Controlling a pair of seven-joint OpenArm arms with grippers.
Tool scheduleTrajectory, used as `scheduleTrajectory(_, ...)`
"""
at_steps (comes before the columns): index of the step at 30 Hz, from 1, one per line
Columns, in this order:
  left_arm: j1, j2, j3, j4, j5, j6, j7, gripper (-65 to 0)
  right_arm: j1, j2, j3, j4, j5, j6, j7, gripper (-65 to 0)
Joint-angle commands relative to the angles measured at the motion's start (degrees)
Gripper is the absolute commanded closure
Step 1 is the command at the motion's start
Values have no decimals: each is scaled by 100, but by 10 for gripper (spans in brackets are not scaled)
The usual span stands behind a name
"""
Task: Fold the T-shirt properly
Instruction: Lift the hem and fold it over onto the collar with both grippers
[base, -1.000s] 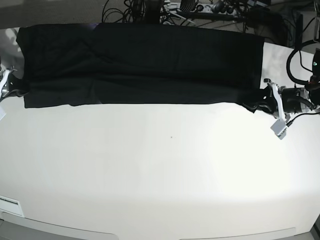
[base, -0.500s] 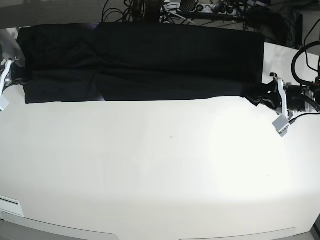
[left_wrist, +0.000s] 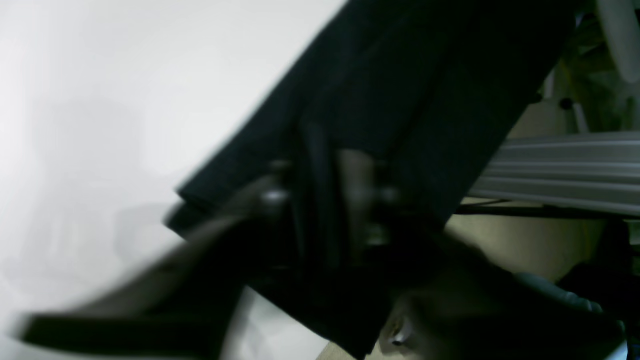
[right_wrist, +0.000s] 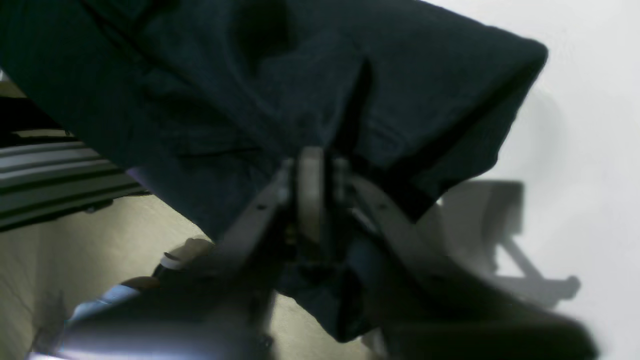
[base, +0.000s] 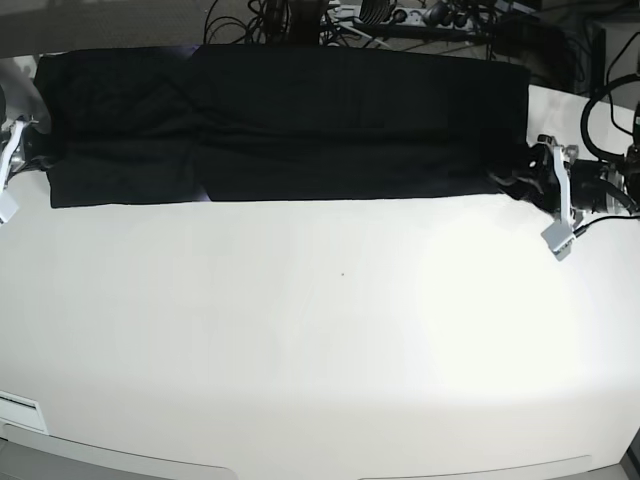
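Note:
The black T-shirt (base: 290, 120) lies as a long folded band along the table's far edge, plain side up. My left gripper (base: 548, 195) is at its right end. In the blurred left wrist view the left gripper (left_wrist: 327, 195) has its jaws standing apart, with the T-shirt (left_wrist: 425, 75) corner lying between them. My right gripper (base: 10, 165) is at the band's left end. In the right wrist view the right gripper (right_wrist: 322, 160) has its fingers close together against the T-shirt (right_wrist: 250, 75) edge. I cannot tell whether they pinch it.
The white table (base: 320, 330) spreads in front of the shirt. Cables and gear (base: 400, 20) sit behind the far edge. A white label (base: 20, 408) lies at the front left corner. A metal rail (left_wrist: 560, 170) runs beyond the table's edge.
Both grippers have drawn the shirt's near edge a little toward the far side, flattening the band. The left gripper's jaws have spread since the earlier frames.

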Motion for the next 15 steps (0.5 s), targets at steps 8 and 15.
scheduleTrajectory(8, 39, -317, -55, 70, -97, -22, 24, -369, 131, 177, 160, 72, 204, 122, 58, -360)
scheduleTrajectory(15, 24, -404, -55, 70, -97, 24, -131, -368, 402, -323, 662, 72, 204, 202, 240, -249)
